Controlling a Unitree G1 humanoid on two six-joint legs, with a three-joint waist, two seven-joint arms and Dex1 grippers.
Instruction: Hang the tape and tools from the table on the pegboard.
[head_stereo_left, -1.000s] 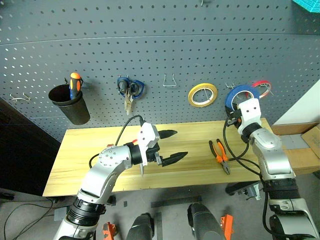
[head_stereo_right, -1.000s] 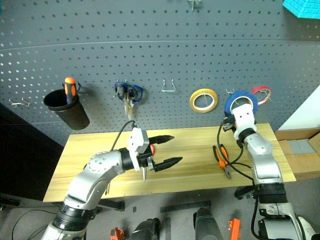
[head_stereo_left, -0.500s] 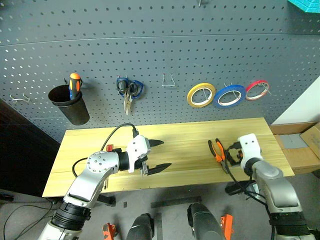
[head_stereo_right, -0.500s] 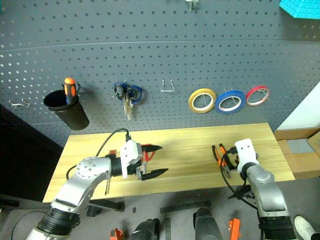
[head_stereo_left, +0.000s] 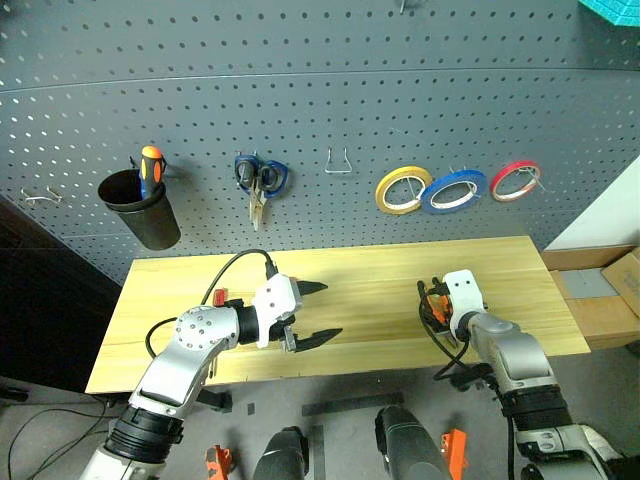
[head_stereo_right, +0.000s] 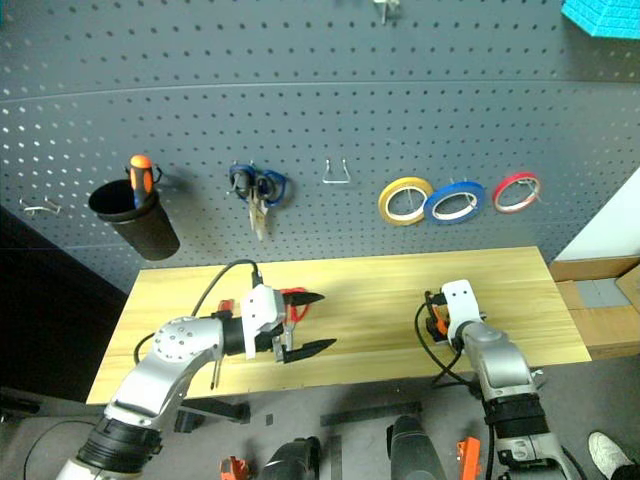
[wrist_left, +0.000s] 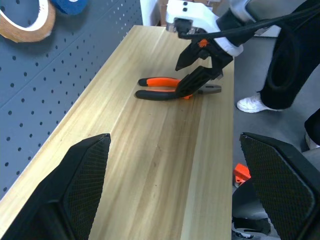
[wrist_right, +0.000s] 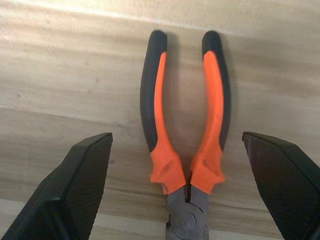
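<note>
The blue tape (head_stereo_left: 455, 192) hangs on the pegboard (head_stereo_left: 320, 80) between a yellow roll and a red roll. The pliers (wrist_right: 185, 125), orange and black handled, lie flat on the table (head_stereo_left: 380, 265) toward its right end. My right gripper (wrist_left: 176, 81) is open and points down over them, one finger on each side near their joint, touching nothing that I can make out. My left gripper (head_stereo_left: 332, 308) hovers open and empty above the table's left half. A red handle (head_stereo_right: 293, 300) lies on the table just behind it, mostly hidden.
On the pegboard hang blue-handled scissors (head_stereo_left: 259, 180), a black cup (head_stereo_left: 140, 210) holding an orange-handled screwdriver, a bare wire hook (head_stereo_left: 338, 160), a yellow tape roll (head_stereo_left: 404, 189) and a red tape roll (head_stereo_left: 515, 180). A person's shoe (wrist_left: 255, 102) stands past the table's right end.
My right gripper let go of the blue tape on the pegboard, dropped to the table and opened over the pliers. My left gripper sank a little and shifted left.
</note>
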